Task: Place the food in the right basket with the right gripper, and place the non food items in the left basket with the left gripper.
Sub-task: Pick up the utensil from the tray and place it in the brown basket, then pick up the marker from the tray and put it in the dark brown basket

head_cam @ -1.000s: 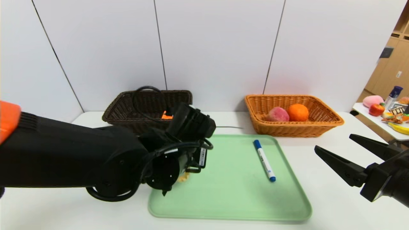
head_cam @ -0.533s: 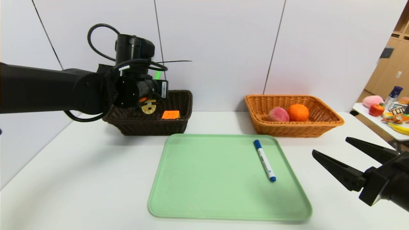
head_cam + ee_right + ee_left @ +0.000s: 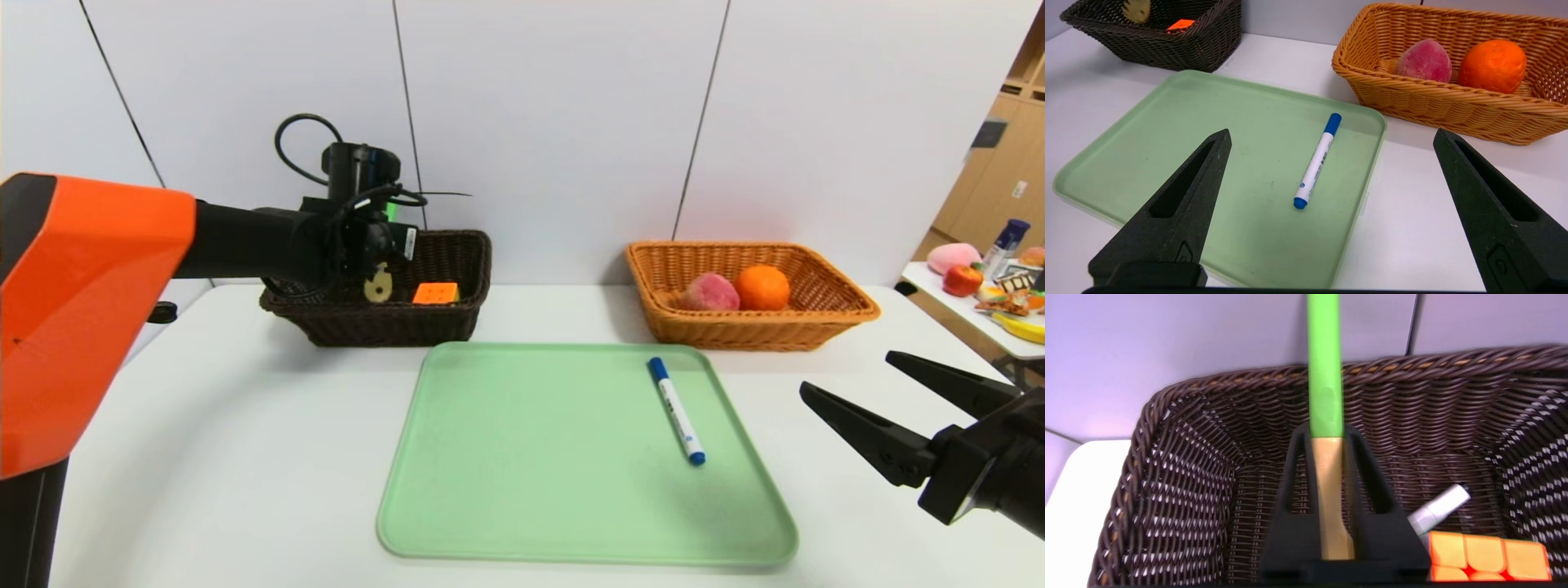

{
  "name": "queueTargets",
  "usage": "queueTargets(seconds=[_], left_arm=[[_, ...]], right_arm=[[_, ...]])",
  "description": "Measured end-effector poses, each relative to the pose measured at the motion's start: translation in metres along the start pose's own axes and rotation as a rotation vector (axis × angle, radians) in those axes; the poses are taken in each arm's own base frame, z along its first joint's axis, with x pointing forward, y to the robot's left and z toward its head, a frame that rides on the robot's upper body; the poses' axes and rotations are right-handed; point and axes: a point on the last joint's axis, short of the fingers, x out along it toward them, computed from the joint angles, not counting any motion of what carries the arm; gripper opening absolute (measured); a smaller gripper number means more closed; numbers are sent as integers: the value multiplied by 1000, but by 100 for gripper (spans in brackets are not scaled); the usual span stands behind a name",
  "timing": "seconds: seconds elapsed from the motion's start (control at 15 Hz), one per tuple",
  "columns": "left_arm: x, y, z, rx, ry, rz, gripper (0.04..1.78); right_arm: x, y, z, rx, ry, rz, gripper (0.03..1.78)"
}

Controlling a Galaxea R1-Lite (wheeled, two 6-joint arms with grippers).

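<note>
Since half a second back my left gripper (image 3: 377,273) had sunk over the dark basket (image 3: 457,320), jaws pinching the green-handled tool (image 3: 1324,384), handle toward twelve o'clock.

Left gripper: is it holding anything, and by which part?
Yes. The left gripper, over the dark basket, is shut on a green-and-tan tool, its jaws clamping the tan section just below the green part. The right gripper holds nothing.

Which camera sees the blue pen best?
The right wrist view: the blue pen lies close and whole on the green tray. The head view shows it smaller. The left wrist view misses it.
</note>
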Motion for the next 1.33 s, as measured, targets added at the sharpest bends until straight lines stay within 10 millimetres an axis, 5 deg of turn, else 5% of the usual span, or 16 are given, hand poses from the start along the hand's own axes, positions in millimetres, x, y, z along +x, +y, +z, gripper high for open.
queueTargets(seconds=[0.47,0.67,0.87,1.07,1.33], left_arm=[[5,-3,4,-31,-72,-2,117],[-20,-2,24,-57,-121,-26,135],[-52,9,32,-81,-132,-36,146],[-84,23,23,-112,-97,-50,154],[-124,42,4,-160,-55,-67,160]], right_arm=[[1,0,1,-1,-1,0,171],[11,2,7,-2,2,8,171],[42,6,17,-10,42,7,171],[77,11,19,-18,132,10,171],[115,15,-4,-30,353,-5,171]])
